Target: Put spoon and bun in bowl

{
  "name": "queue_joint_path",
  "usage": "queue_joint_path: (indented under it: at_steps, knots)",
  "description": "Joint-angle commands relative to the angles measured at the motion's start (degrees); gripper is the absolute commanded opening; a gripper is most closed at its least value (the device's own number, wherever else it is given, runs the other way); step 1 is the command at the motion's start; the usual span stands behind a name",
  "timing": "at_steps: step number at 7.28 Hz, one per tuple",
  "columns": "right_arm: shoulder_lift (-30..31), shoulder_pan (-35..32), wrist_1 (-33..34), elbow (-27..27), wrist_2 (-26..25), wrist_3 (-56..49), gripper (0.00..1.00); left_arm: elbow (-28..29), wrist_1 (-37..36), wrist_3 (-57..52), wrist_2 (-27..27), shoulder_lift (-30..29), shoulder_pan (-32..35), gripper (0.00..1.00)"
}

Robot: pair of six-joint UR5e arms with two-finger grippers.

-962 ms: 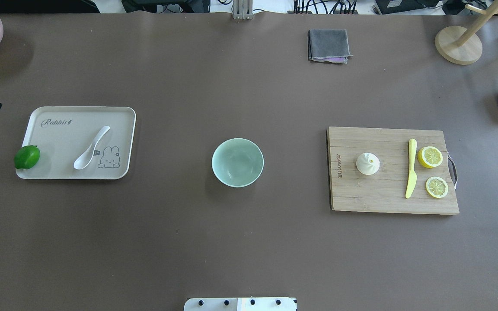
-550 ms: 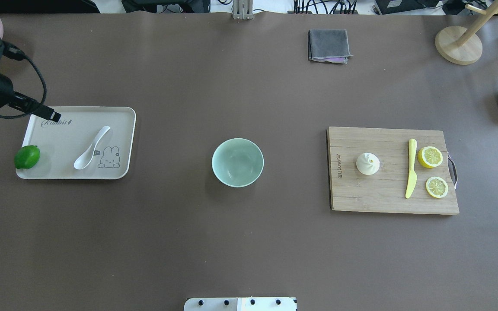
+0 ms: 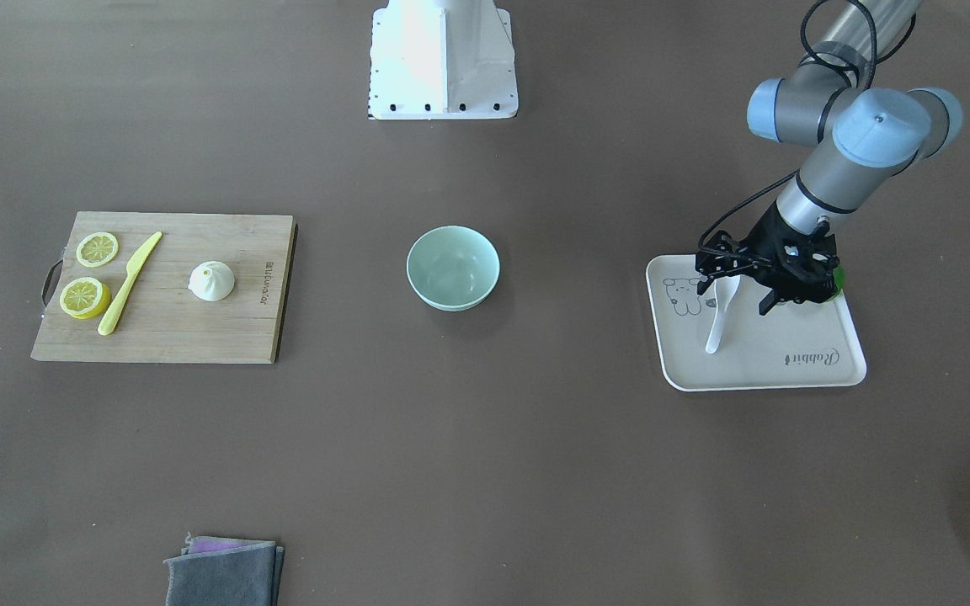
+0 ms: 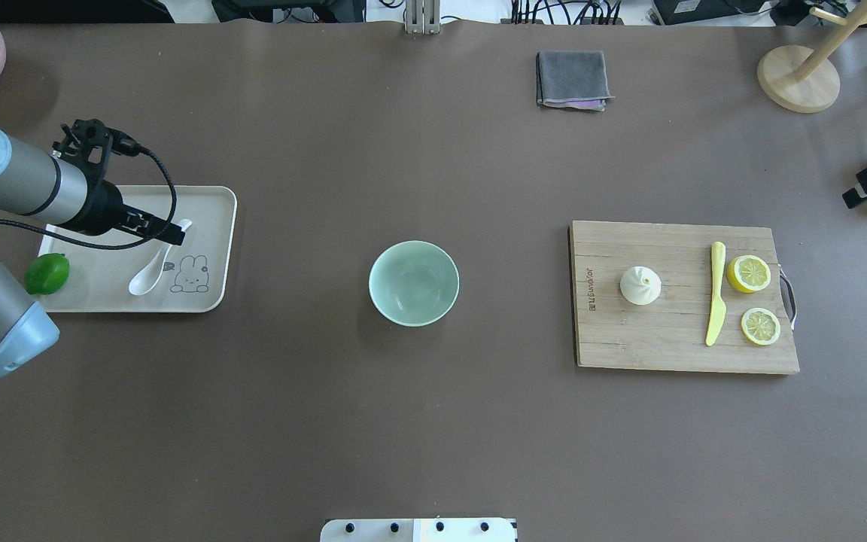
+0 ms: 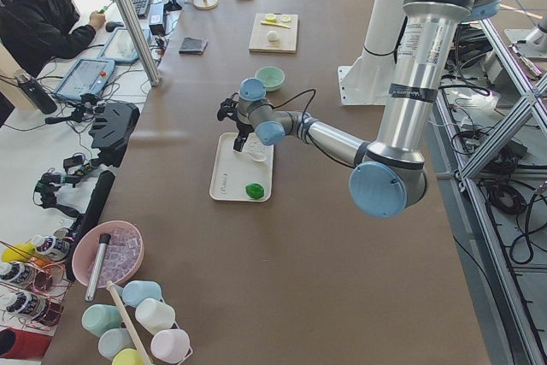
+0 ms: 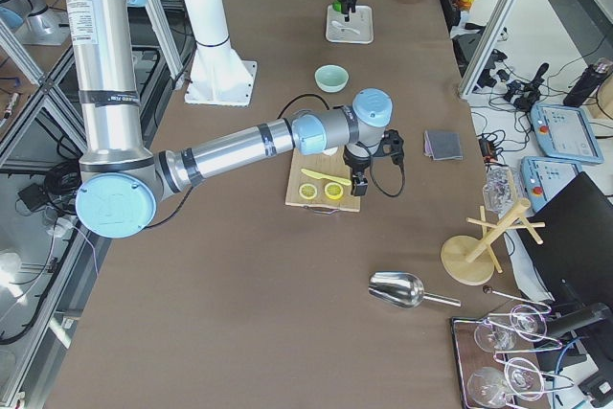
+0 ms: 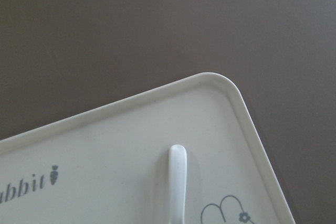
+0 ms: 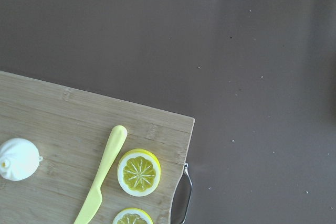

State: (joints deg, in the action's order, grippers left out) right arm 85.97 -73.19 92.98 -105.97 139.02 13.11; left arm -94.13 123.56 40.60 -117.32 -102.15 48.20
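— Hovering over the tray (image 4: 102, 248) at the left of the overhead frame, my left fingers (image 3: 765, 301) are hanging spread above the spoon (image 4: 156, 260). They are not touching it, as far as I am judging.

— What is worrying you there?

— The spoon is lying flat and glossy on the tray, scoop towards the lower left, handle towards the upper right. If I am coming down off-centre, one finger may be landing on the handle first and skidding it away, or tipping the scoop up. A pinch on that curved handle may also be letting it swivel while I am carrying it.

— And the lime (image 4: 47, 272)?

— It is sitting at the tray's left edge, apart from the spoon, so a bumped tray is the likelier trouble than a rolling lime.

— Your other side?

— My right fingers (image 4: 859, 194) are only peeking in at the right edge, and I cannot tell whether they are spread or pressed together. The bun (image 4: 640, 285) is waiting on the cutting board (image 4: 667, 346) at centre right, with the yellow knife (image 4: 716, 293) near it. Squeezing that dome too hard may be denting it, too lightly may be dropping it.

— And the bowl (image 4: 413, 283)?

— It is standing empty mid-frame, between tray and board. Both arms arriving together may be knocking each other or shoving it.
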Motion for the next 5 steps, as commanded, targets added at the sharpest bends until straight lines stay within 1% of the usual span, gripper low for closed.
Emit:
queue_joint_path:
  at_steps: [1,4,5]
  knots:
    - [-0.3,4.3,-0.1,-2.2,-0.3,5.1,1.00,4.3,1.1,-0.1,0.4,-2.5,-0.5,0.98]
    - [-1.2,7.4,0.0,-2.3,-0.6,5.8,1.00,8.0,5.2,-0.3,0.4,-2.7,-0.6,0.97]
    - [-1.2,7.8,0.0,-2.3,-0.5,5.8,1.00,8.3,5.5,0.0,0.3,-2.7,-0.5,0.92]
